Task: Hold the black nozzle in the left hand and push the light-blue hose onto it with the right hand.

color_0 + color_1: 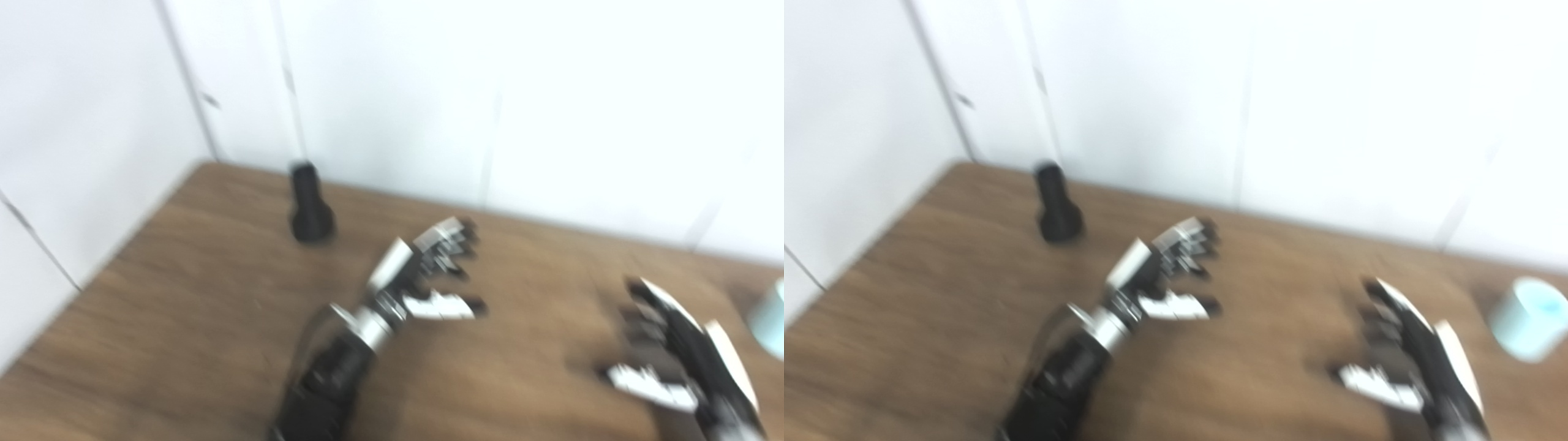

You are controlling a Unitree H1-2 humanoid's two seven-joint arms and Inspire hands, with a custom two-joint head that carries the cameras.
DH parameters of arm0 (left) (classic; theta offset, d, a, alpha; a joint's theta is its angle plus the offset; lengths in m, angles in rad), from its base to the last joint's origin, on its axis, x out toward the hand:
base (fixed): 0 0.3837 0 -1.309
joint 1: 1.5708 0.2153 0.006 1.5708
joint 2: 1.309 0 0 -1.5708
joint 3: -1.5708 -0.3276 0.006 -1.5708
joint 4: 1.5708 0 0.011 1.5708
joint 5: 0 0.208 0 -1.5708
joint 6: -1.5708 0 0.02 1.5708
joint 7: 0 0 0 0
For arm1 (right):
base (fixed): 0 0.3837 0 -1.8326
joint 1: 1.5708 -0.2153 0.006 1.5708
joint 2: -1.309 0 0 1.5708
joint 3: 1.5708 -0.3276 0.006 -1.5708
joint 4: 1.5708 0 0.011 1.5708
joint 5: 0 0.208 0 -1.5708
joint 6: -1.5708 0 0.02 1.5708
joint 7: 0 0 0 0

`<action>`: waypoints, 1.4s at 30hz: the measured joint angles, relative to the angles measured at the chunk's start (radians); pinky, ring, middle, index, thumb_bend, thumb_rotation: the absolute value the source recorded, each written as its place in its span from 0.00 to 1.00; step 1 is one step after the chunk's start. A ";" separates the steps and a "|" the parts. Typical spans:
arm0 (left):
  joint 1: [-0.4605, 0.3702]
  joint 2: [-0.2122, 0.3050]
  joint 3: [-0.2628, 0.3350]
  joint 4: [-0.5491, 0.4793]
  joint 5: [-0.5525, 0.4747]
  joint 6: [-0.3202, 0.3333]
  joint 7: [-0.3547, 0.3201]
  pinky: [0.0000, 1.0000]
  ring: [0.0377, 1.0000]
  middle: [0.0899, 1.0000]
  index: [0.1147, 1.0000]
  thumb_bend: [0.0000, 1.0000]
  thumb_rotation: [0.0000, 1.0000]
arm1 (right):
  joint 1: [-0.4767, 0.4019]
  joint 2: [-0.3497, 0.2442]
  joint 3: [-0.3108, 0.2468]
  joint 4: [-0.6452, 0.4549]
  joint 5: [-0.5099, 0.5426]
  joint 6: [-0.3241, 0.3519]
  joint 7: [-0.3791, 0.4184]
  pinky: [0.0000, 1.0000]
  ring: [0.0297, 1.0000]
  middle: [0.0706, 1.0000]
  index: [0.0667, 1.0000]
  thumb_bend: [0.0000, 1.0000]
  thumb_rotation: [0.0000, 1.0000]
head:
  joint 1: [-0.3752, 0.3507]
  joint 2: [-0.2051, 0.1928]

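The black nozzle stands upright on the brown table near the back left, close to the wall. The light-blue hose piece lies at the table's far right; in the left eye view only its edge shows. My left hand is open and empty above the table's middle, to the right of and nearer than the nozzle. My right hand is open and empty at the right, left of the hose. Both views are blurred.
The wooden table meets white wall panels at the back and left. Its left edge runs diagonally toward the near left corner.
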 measured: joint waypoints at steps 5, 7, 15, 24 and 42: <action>0.012 -0.012 0.002 -0.026 0.047 0.000 0.040 0.64 0.74 0.79 0.83 0.82 0.22 | -0.002 0.005 0.009 -0.012 0.010 0.000 0.007 0.59 0.73 0.85 0.81 0.79 0.00 | 0.005 -0.003; 0.028 -0.009 -0.004 -0.061 0.139 0.001 0.094 0.69 0.75 0.78 0.81 0.80 0.25 | -0.002 0.004 0.007 -0.012 0.020 -0.001 0.008 0.58 0.72 0.85 0.81 0.80 0.00 | 0.008 -0.002; 0.072 0.077 -0.029 -0.187 0.427 0.090 0.172 0.68 0.77 0.77 0.80 0.78 0.26 | 0.003 -0.001 0.005 -0.023 0.021 0.000 0.018 0.60 0.75 0.85 0.82 0.78 0.00 | 0.009 0.003; -0.020 0.269 -0.001 -0.295 0.608 0.150 0.179 0.66 0.80 0.81 0.81 0.79 0.23 | 0.002 0.003 0.007 -0.035 0.023 0.001 0.022 0.60 0.71 0.83 0.81 0.78 0.00 | 0.023 0.003; -0.179 0.459 0.119 -0.317 0.749 0.293 0.249 0.88 0.98 0.98 0.98 0.84 0.34 | 0.005 0.003 0.009 -0.080 0.020 0.042 0.026 0.61 0.73 0.85 0.83 0.74 0.00 | 0.023 0.011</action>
